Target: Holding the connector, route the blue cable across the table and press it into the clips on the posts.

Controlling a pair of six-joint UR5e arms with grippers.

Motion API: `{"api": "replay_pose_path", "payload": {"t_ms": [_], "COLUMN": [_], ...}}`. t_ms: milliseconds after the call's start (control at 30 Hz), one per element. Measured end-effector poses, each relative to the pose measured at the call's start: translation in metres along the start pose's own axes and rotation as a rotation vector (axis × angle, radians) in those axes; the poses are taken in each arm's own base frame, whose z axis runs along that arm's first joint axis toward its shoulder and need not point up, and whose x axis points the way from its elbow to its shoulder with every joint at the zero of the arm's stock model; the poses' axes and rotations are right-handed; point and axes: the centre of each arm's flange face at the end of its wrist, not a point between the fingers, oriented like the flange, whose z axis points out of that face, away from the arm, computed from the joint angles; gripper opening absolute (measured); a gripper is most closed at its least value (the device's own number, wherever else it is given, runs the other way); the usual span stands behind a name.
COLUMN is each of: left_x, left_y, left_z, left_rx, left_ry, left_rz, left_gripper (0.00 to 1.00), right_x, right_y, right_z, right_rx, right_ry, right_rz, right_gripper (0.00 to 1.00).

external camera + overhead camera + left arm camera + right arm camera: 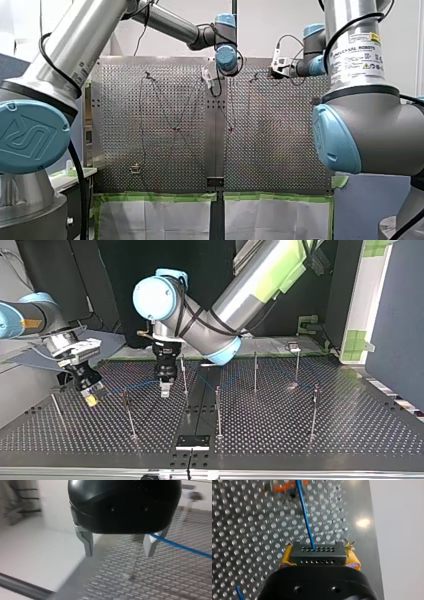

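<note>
We are mid-routing: our right gripper (319, 558) clamps the connector (317, 550), and the blue cable (305, 517) runs ahead over the table (249, 542). Our left gripper (118, 551) hangs wide open beside the cable, near the middle posts (184, 376). Next, we judge, comes pressing it into the clips, which are too small to make out.

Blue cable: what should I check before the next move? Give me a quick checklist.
1. Connector held between the pads of my right gripper: ok.
2. Blue cable leaves the connector straight toward the orange clip ahead: ok.
3. My left gripper open and empty: ok.
4. Cable between my left gripper's fingers: not ok; it shows only outside one finger.
5. Cable seated in clips on the posts: cannot tell, too small.
</note>
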Motion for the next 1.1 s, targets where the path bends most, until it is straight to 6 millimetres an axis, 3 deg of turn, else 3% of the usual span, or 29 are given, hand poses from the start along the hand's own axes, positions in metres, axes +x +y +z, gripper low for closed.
{"api": "replay_pose_path", "payload": {"t_ms": [267, 467, 667, 1100], "left_x": [0.082, 0.115, 0.114, 0.087], "left_y": [0.017, 0.027, 0.026, 0.018], "left_z": [-0.008, -0.013, -0.029, -0.06], "left_rx": [0.032, 0.066, 0.118, 0.221], "left_ry": [0.173, 0.226, 0.248, 0.195], "left_rz": [0.119, 0.121, 0.084, -0.006], "left_gripper": [1.0, 1.0, 1.0, 1.0], "right_x": [0.0, 0.0, 0.0, 0.0], "right_y": [0.001, 0.001, 0.001, 0.001], "right_z": [0.0, 0.0, 0.0, 0.0], "right_rx": [-0.001, -0.001, -0.001, -0.001], "right_ry": [0.0, 0.0, 0.0, 0.0], "right_rz": [0.0, 0.0, 0.0, 0.0], "right_gripper": [0.0, 0.0, 0.0, 0.0]}}
